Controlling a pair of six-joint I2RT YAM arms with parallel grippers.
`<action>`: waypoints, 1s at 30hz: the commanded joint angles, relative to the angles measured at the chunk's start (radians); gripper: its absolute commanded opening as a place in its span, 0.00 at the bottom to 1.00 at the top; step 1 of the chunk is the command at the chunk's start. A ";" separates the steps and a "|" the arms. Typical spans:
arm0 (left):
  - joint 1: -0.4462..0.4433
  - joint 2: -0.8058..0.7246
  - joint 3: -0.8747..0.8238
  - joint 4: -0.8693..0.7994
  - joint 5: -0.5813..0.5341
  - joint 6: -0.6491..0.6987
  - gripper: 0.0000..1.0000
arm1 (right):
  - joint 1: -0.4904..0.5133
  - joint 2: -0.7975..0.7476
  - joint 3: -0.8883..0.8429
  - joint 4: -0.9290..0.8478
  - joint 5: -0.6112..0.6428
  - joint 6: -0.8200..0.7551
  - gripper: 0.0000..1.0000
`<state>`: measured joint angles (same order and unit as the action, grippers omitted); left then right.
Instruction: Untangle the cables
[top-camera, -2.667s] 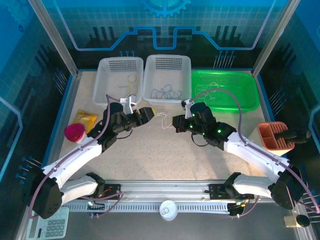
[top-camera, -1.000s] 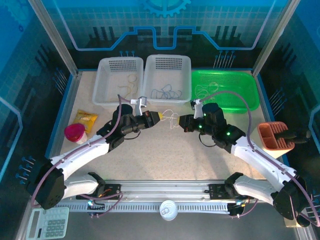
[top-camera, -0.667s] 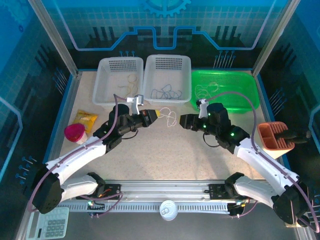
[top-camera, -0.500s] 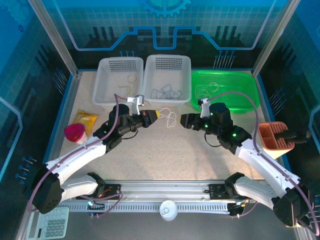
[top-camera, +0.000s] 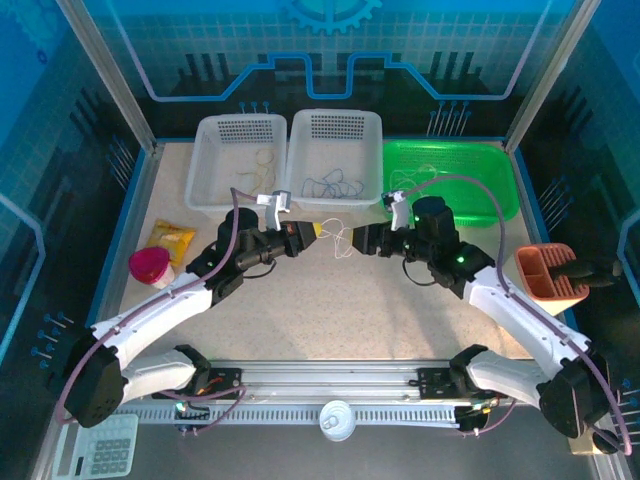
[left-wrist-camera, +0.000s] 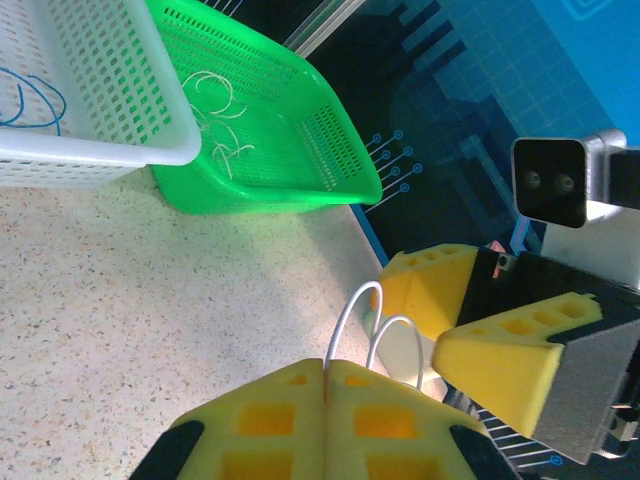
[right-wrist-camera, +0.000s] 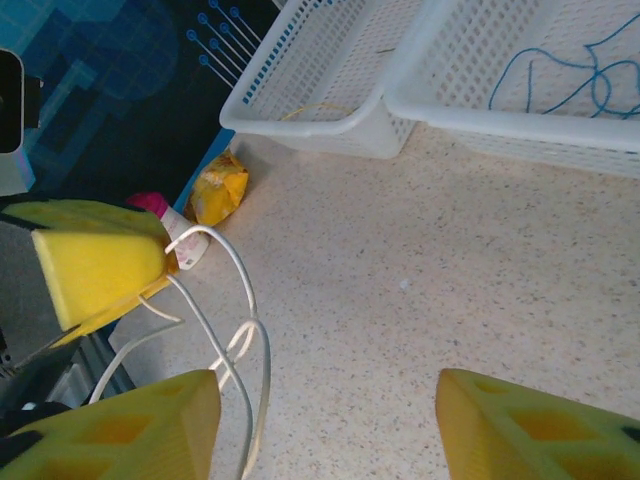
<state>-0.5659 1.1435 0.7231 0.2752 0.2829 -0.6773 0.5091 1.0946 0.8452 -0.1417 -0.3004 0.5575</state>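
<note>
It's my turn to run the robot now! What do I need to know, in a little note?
Left gripper: shut on a white cable, between the two grippers.
Right gripper: open, that cable's loops just inside its jaws, not pinched.
Where: yellowish cables in the left white basket, blue cables in the middle white basket, white cables in the green basket.
Done: those three lots look sorted by colour.
Left: the held cable is looped; probably pull it straight, then drop it in the green basket.
</note>
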 joint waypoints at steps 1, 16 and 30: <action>0.000 -0.005 0.032 0.027 0.024 0.022 0.00 | -0.006 0.024 0.029 0.056 -0.054 0.010 0.53; 0.000 -0.018 -0.024 0.025 -0.097 0.006 0.00 | -0.045 -0.071 0.013 0.050 0.087 0.052 0.00; 0.001 -0.050 -0.064 0.030 -0.175 0.007 0.39 | -0.082 -0.160 0.029 0.047 0.123 0.071 0.00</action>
<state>-0.5659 1.1168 0.6544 0.2947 0.1329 -0.6769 0.4309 0.9371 0.8352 -0.0978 -0.1654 0.6281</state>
